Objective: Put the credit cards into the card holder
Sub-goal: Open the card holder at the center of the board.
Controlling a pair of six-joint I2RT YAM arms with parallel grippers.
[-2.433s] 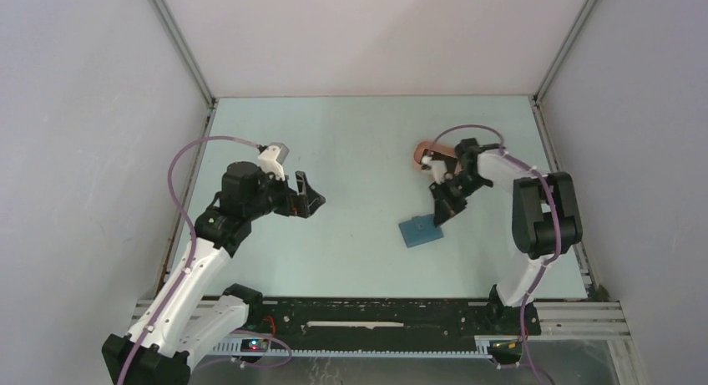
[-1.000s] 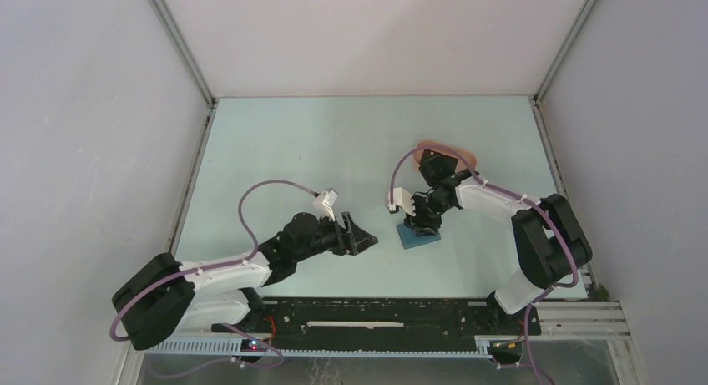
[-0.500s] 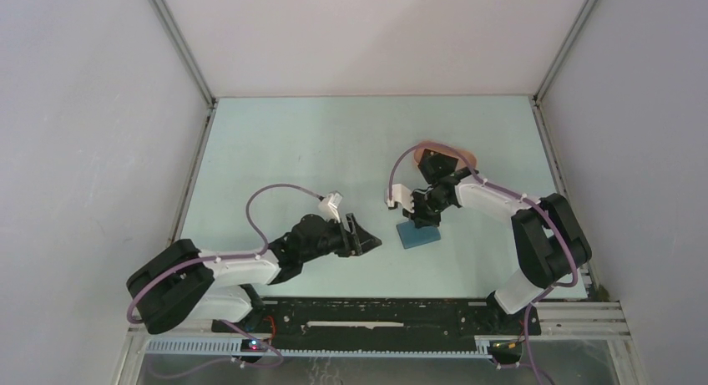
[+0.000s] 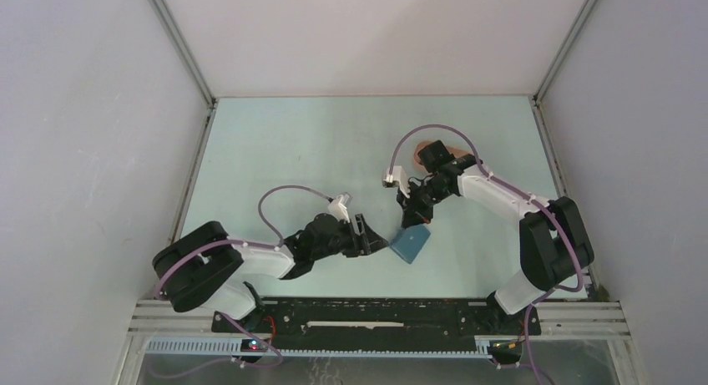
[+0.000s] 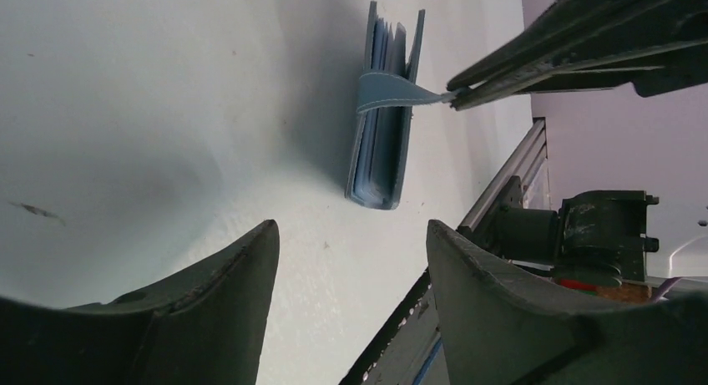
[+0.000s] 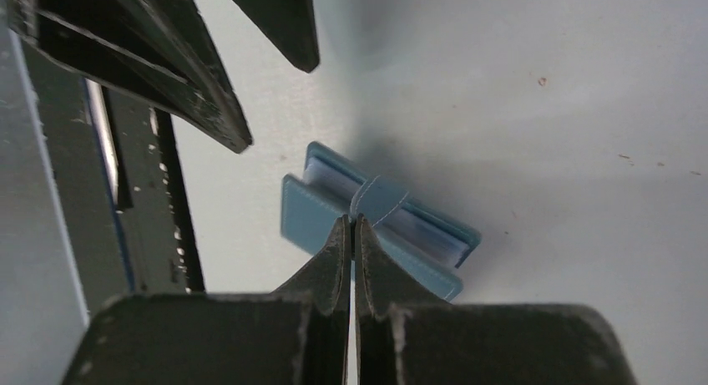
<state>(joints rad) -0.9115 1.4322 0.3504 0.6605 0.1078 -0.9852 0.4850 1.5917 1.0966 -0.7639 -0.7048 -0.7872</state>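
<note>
Softness is the likely trouble with the card holder (image 4: 410, 245). It is a small blue folding wallet with thin covers and pale leaves showing between them in the right wrist view, and it looks light and pliable. It sits on the bench (image 4: 317, 151) near the front, between the two claws.

Its narrow closing strap (image 5: 391, 91) is a floppy tab that gives a fine grip. A pull on it would probably drag or tip the whole holder over the smooth bench rather than open it. The firmer hold is judged to be across both covers, low on the body and away from the strap.

The right claw (image 6: 351, 228) is clenched on the strap's end, its jaws pressed together with the tab between them. The left claw (image 4: 380, 239) is released, its fingers spread wide just beside the holder and facing it without touching, so it is well placed to steady the body.

No credit cards can be made out. A peach tray (image 4: 423, 149) peeks from behind the right arm, mostly hidden.
</note>
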